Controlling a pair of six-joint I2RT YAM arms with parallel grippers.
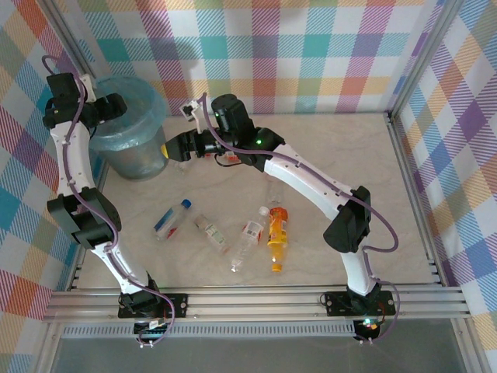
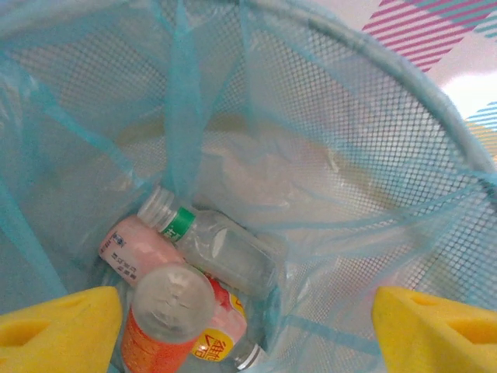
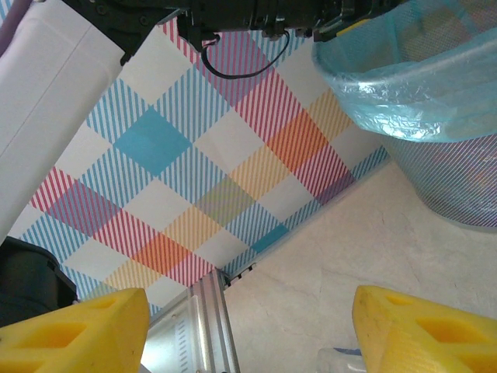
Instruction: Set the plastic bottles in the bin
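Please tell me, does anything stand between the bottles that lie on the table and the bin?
Nothing lies on the table between the bottles and the bin. The right pincer hangs beside the bin's right side, near that path, and the left pincer is over the bin's mouth.

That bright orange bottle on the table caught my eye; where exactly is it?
In the top view, the orange bottle lies on the table near its middle, just right of a clear bottle.

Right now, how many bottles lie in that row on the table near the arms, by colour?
Orange bottle: 1
Blue-capped clear bottle: 1
Other clear bottles: 2
Total: 4
A clear shape under the right arm is too hidden to count.
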